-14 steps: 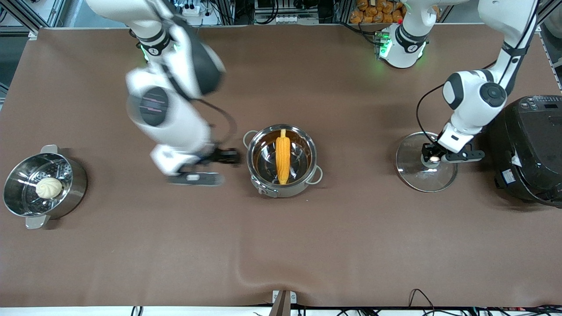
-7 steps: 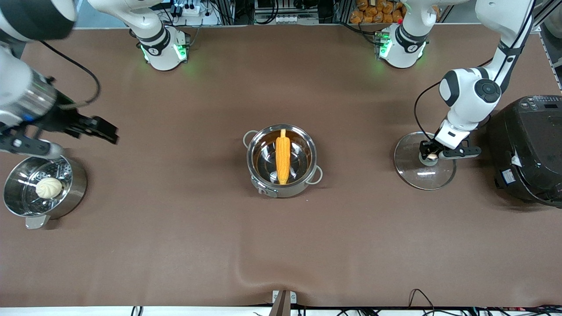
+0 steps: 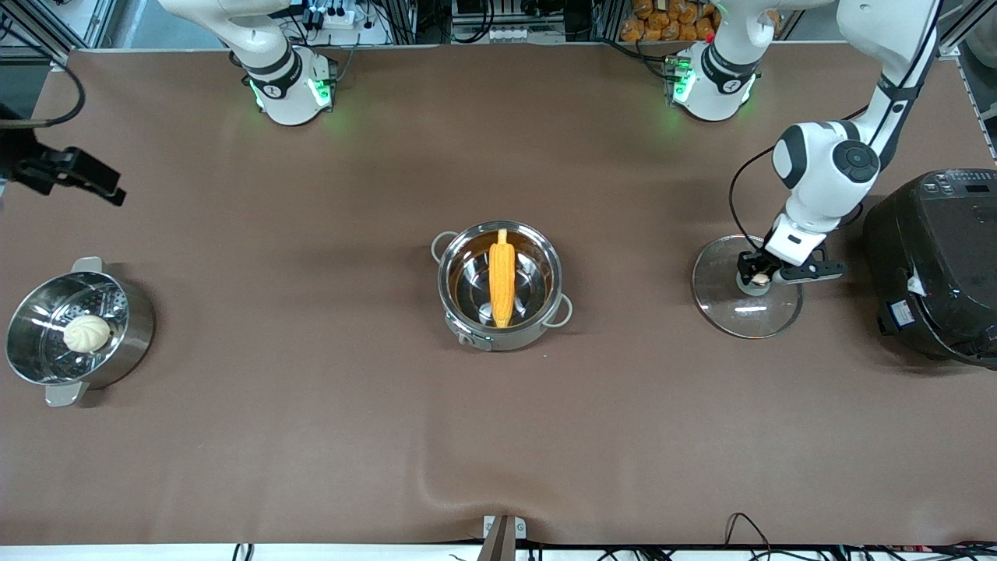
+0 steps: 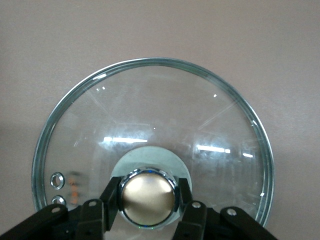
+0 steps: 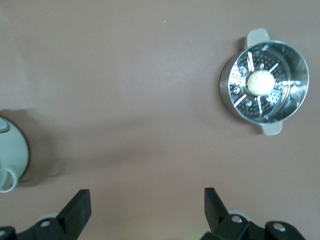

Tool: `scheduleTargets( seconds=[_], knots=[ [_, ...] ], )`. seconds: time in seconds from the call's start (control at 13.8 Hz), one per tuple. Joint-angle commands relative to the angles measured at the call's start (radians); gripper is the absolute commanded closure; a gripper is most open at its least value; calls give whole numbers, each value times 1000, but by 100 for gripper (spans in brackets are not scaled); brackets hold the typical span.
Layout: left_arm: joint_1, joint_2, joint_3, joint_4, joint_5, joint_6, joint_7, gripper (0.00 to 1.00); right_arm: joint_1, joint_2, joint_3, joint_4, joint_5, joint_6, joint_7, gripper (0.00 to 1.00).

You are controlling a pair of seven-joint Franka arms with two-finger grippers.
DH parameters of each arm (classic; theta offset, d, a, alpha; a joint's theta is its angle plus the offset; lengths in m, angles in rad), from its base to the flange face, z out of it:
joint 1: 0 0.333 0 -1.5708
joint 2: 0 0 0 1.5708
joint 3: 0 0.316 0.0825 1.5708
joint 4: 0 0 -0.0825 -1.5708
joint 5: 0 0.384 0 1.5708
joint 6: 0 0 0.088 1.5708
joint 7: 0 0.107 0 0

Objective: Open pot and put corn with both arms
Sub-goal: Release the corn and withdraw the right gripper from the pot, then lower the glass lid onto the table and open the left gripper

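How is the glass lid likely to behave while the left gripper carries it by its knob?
The glass lid is probably rigid but breakable. The left gripper pinches only its smooth rounded knob, so it may slip or swivel. Broad and flat, it should rest stably on the table.

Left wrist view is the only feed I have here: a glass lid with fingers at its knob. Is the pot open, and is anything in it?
Observer: Yes. The pot stands uncovered mid-table with the corn lying inside.
Operator: Where is the lid relative to it?
Observer: The lid is toward the left arm's end of the table, beside the black rice cooker, with the left gripper shut on its knob.
Operator: And the right gripper?
Observer: The right gripper is open, empty, at the right arm's end of the table.
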Motion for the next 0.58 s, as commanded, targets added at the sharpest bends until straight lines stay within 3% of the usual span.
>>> scheduleTargets(
  seconds=[0.0,0.22,0.51],
  knots=[
    [-16,45,-10,21,4,9,-33,0,-76,20,18,-14,27,22,-64,0],
    [-16,18,-10,67,2,-73,-33,0,-79,20,20,26,47,1,-67,0],
    [-15,-76,-10,309,5,-576,-27,0,-96,11,15,35,122,-90,-142,0]
  ],
)
